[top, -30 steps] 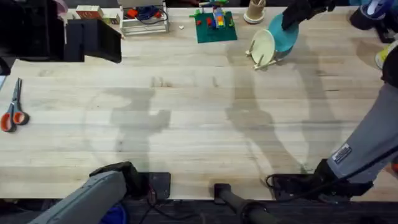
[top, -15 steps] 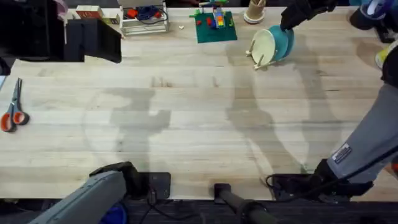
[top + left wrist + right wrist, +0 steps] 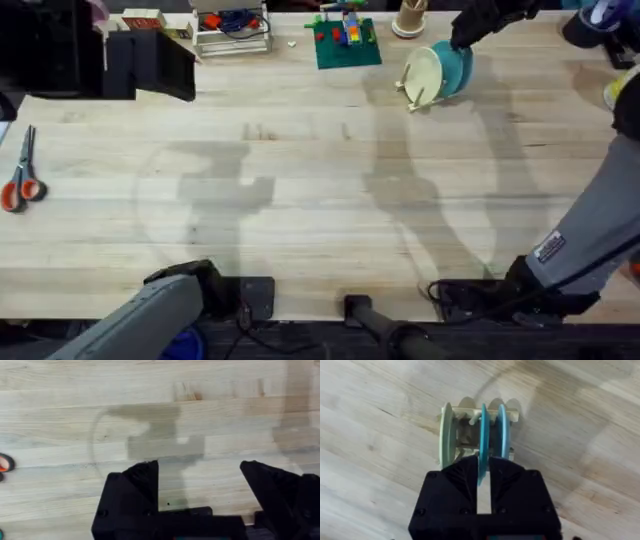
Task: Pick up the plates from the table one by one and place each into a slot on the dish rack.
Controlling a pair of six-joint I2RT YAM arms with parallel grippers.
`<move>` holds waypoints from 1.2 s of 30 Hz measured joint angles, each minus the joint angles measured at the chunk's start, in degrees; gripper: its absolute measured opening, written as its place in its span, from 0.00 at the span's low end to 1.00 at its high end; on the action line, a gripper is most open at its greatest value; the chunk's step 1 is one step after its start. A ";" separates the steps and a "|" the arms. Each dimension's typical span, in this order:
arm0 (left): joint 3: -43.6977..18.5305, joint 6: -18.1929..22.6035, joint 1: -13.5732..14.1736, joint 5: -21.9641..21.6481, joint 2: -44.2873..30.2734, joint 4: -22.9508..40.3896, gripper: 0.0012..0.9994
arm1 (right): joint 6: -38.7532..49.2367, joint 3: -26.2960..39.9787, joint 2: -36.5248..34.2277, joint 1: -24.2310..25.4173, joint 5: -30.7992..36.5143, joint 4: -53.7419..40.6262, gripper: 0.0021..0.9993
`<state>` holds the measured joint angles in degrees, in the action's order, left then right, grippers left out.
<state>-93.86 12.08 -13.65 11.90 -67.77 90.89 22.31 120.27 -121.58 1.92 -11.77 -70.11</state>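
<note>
Jaws of the right gripper (image 3: 483, 480) pinch the rim of a turquoise plate (image 3: 482, 445) standing on edge in the rack (image 3: 418, 95) at the bench's (image 3: 300, 180) far side, between two slotted plates, while the left gripper (image 3: 200, 492) hangs spread wide.

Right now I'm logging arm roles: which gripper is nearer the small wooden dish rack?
Right. The right gripper is directly over the small wooden dish rack, closed on a turquoise plate standing in it. The left gripper hangs open near its base, far across the table.
</note>
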 joint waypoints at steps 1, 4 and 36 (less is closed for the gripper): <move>0.00 0.00 0.00 0.00 0.00 0.00 1.00 | 0.00 0.00 0.00 -0.05 0.00 -0.08 0.16; 0.00 0.00 0.00 0.00 0.00 0.00 1.00 | -0.02 0.00 0.02 -0.25 0.00 -0.19 0.17; 0.00 0.00 0.00 0.00 0.00 0.00 1.00 | -1.07 0.00 16.21 -0.32 0.02 -10.93 0.99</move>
<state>-93.86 12.08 -13.65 11.90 -67.77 90.89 21.24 120.27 -105.37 1.61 -11.75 -81.03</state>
